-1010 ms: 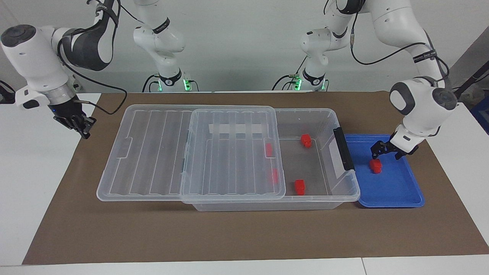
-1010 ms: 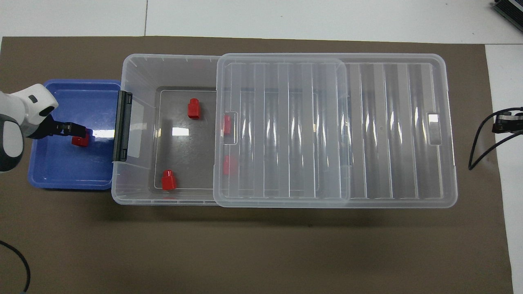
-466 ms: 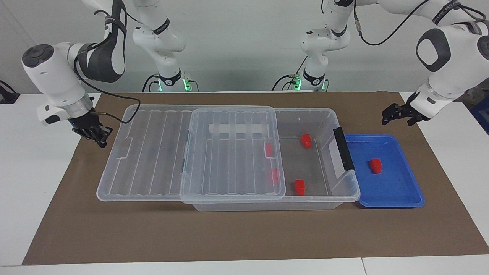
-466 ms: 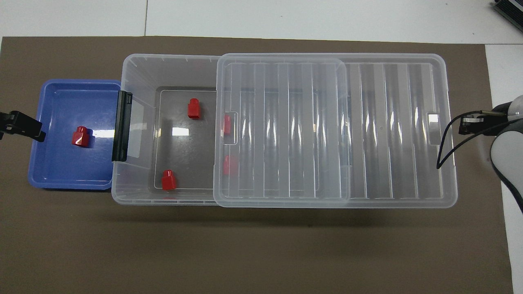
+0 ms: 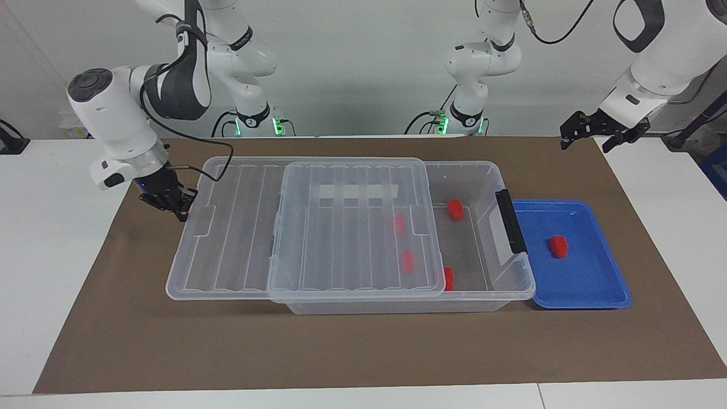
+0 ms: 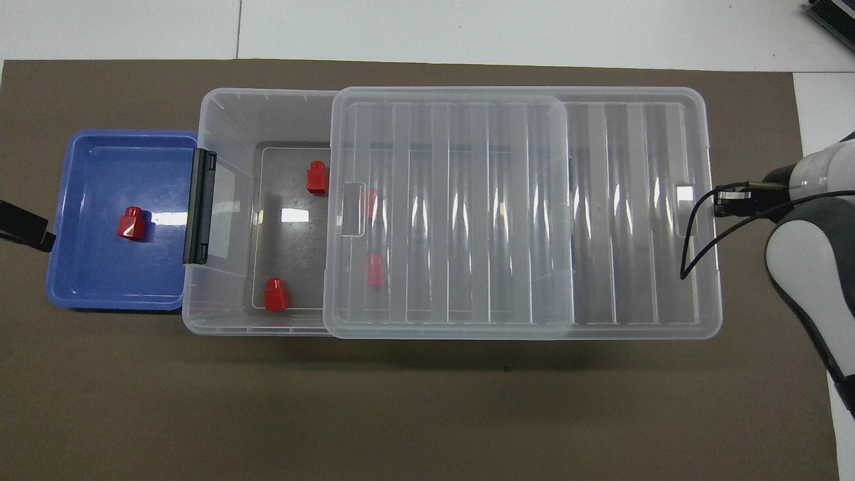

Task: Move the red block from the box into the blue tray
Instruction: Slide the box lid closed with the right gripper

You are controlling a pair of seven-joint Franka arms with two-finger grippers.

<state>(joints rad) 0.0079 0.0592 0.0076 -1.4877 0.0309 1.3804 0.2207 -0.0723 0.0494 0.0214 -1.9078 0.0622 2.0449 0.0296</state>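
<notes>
A red block (image 5: 559,246) (image 6: 131,222) lies in the blue tray (image 5: 596,289) (image 6: 87,287), free of any gripper. My left gripper (image 5: 586,145) (image 6: 30,227) hangs open and empty, high over the mat by the tray's outer end. The clear box (image 5: 397,307) (image 6: 220,113) holds two uncovered red blocks (image 5: 454,208) (image 5: 448,278), and two more show through its lid (image 5: 352,227) (image 6: 467,214). The lid lies slid partway over the box. My right gripper (image 5: 179,211) (image 6: 725,202) is shut against the lid's overhanging end rim.
The box's black latch (image 5: 510,221) (image 6: 200,206) stands between the box and the tray, which touch end to end. A brown mat (image 5: 341,352) covers the table under everything. A black cable (image 6: 695,234) loops from the right wrist over the lid's end.
The left gripper let go of the block in the tray and rose away. The right gripper came in against the lid's end, and the lid slid toward the left arm's end, covering more of the box.
</notes>
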